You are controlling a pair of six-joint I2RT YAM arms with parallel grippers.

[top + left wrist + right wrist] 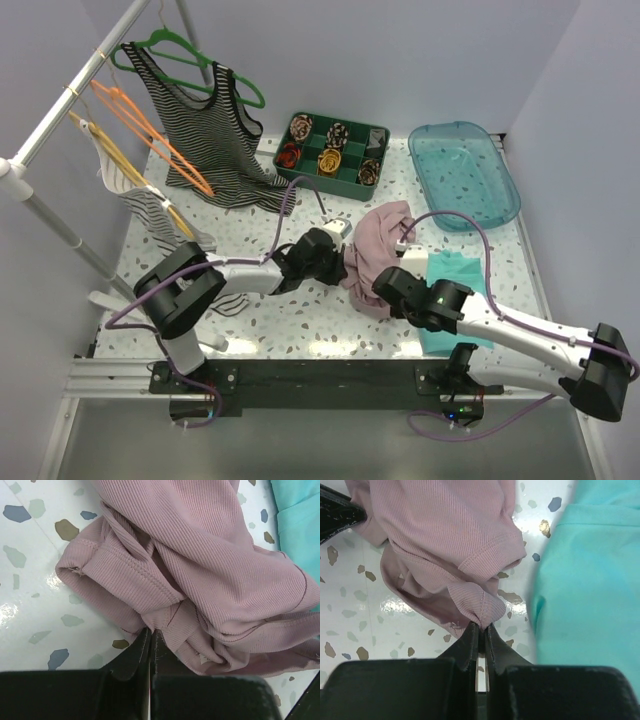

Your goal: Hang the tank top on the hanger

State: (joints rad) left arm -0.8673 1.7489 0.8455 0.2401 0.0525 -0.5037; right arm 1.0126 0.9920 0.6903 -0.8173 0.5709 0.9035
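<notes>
The dusty-pink tank top (377, 245) lies bunched on the table's middle. It fills the left wrist view (210, 565) and the upper left of the right wrist view (440, 535). My left gripper (345, 263) is at its left edge, jaws shut, pinching a fold of the fabric at their tips (151, 631). My right gripper (385, 284) is at its near edge, shut on a small hemmed fold (483, 626). The orange hanger (150, 135) hangs on the rack at far left, well away from both grippers.
A striped tank top on a green hanger (205, 120) and another striped garment (140, 195) hang on the metal rail (70, 100). A green organiser box (335, 150) and a teal tray (465, 175) stand at the back. A teal cloth (455, 290) lies right of the tank top.
</notes>
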